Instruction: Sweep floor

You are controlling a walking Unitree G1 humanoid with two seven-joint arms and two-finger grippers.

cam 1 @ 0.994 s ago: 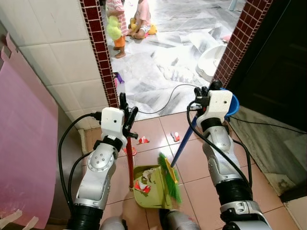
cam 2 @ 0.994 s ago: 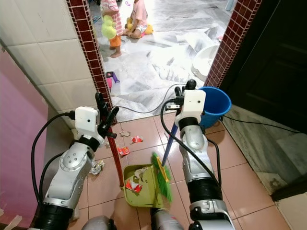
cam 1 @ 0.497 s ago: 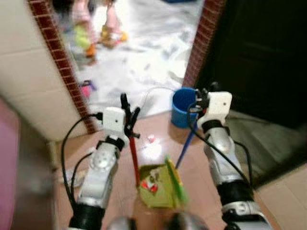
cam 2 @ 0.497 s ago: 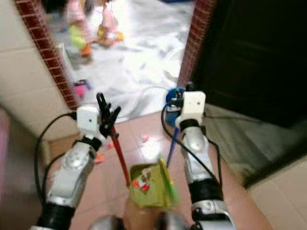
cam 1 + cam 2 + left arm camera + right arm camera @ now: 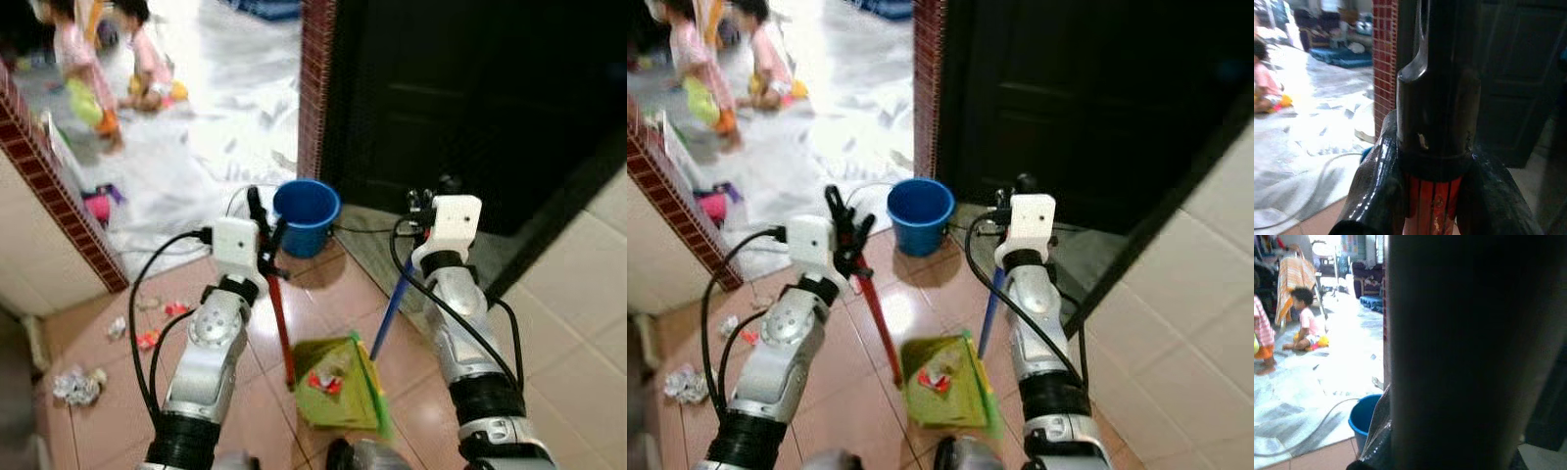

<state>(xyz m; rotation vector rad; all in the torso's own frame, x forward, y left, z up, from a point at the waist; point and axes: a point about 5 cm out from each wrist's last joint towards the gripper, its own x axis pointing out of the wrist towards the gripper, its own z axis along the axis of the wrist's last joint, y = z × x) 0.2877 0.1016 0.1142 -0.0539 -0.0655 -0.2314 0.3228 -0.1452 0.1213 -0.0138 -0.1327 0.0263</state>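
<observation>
Left gripper [image 5: 263,227] clamps red dustpan handle [image 5: 281,328]; green plastic dustpan [image 5: 338,397] lower centre, holding scraps. Right gripper [image 5: 423,204] grips blue broom stick [image 5: 391,311]. Risk: tilting pan spills scraps short of blue bucket [image 5: 305,215].

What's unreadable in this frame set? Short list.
- Right gripper: fingers hidden behind its white wrist housing in the eye views; right wrist view blocked by the dark broom handle.
- Dustpan contents: blurred, scraps unidentifiable.
- Floor litter: too small and blurred to identify.
- Bucket interior: in shadow.
</observation>
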